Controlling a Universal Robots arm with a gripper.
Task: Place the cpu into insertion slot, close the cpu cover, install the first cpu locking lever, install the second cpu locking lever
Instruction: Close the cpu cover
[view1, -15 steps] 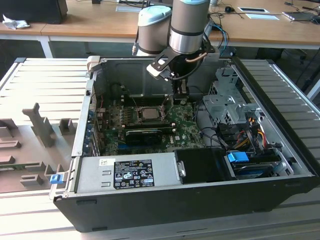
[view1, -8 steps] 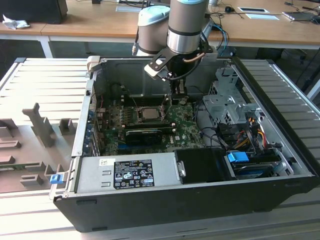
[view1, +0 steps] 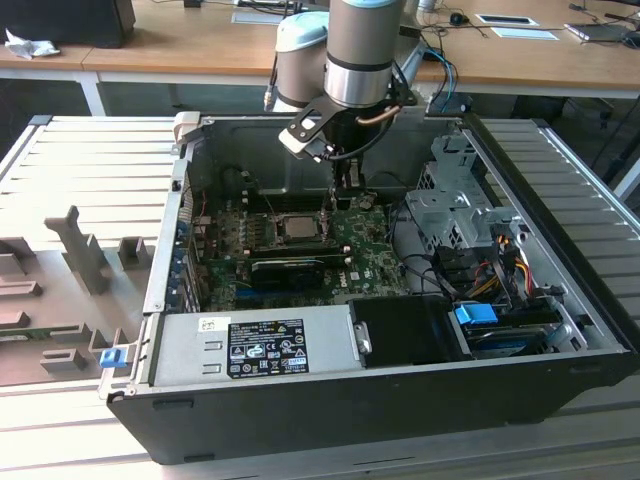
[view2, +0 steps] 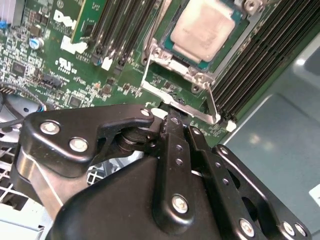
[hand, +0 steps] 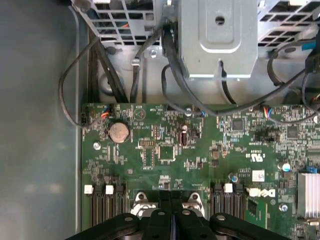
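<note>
End effector (view2: 172, 117), fingers closed together on nothing I can see, tips touching the cpu cover's (view2: 180, 102) near edge; the cpu (view2: 202, 27) lies just beyond.

Little here is clear enough for you to read. In the exterior view, the power supply (view1: 190, 350) lying along the motherboard's (view1: 375, 262) near edge carries a black label (view1: 265, 348) with white lines and a small white sticker (view1: 214, 324); the print on both is too fine. On the motherboard itself, the second wrist view shows you a white Dell logo (view2: 65, 22), a certification mark (view2: 66, 64) and tiny component codes beside the memory slots (view2: 120, 35).
</note>
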